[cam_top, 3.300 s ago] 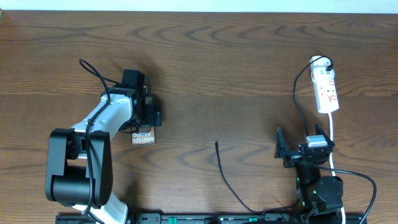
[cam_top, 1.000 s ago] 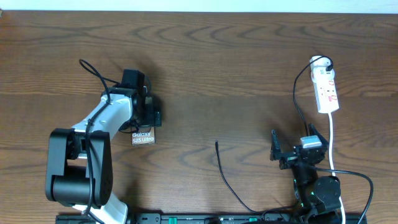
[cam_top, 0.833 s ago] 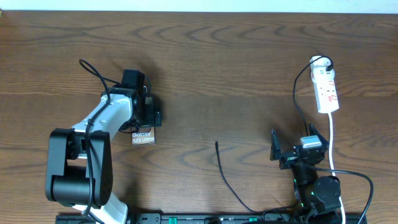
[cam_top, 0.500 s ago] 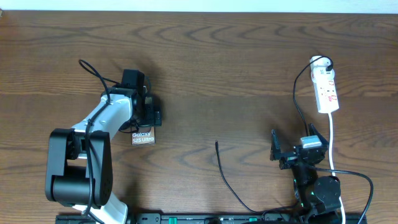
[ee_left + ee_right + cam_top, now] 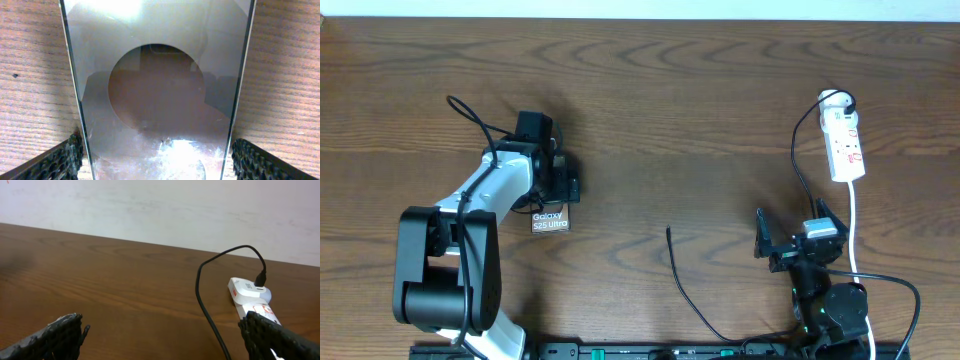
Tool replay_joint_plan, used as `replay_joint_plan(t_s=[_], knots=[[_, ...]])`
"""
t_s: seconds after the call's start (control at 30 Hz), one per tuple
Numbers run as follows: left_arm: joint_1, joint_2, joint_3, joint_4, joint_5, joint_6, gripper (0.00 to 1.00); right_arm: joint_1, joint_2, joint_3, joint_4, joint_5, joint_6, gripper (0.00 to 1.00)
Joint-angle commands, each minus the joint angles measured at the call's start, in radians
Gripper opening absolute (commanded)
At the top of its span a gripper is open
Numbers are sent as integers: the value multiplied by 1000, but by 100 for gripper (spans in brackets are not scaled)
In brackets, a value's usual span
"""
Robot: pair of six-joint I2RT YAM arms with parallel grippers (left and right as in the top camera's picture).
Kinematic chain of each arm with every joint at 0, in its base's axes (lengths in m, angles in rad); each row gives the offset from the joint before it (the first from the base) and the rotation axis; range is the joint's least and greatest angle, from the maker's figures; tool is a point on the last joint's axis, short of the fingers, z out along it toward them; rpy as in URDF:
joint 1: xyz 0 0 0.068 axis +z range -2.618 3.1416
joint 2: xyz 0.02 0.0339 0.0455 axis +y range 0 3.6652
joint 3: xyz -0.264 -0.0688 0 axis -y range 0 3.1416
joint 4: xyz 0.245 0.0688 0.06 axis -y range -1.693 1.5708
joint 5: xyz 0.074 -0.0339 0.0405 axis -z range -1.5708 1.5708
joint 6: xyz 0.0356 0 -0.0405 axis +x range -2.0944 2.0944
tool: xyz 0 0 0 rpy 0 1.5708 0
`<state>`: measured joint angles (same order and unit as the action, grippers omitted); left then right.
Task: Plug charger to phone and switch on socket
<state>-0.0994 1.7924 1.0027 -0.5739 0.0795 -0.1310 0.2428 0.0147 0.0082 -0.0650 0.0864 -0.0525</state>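
So the left pincer (image 5: 156, 146) is being clamped onto both long edges of the phone (image 5: 157, 100), left side of the worktop (image 5: 670, 100). The right pincer (image 5: 792, 230) is being held released and empty, near right. The charger (image 5: 682, 275) tip is being touched by nothing between them, and the socket (image 5: 845, 148) is sitting far right.

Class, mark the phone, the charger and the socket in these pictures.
phone (image 5: 157, 100): left wrist view, centre of its face.
charger (image 5: 669, 238): overhead view, cable just below its free tip.
socket (image 5: 844, 146): overhead view, middle of the white strip.
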Motion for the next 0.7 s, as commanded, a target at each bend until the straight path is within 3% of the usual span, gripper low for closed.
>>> replay_joint_plan(t_s=[0.0,0.4,0.67], knots=[[-3,78,-61,12,114,-9,93,7,-9,-3,-2,5,-8,99],[-3,78,-61,11,114,-9,92,7,-9,-3,-2,5,-8,99],[-3,78,-61,11,114,-9,84,7,-9,-3,-2,5,-8,99]])
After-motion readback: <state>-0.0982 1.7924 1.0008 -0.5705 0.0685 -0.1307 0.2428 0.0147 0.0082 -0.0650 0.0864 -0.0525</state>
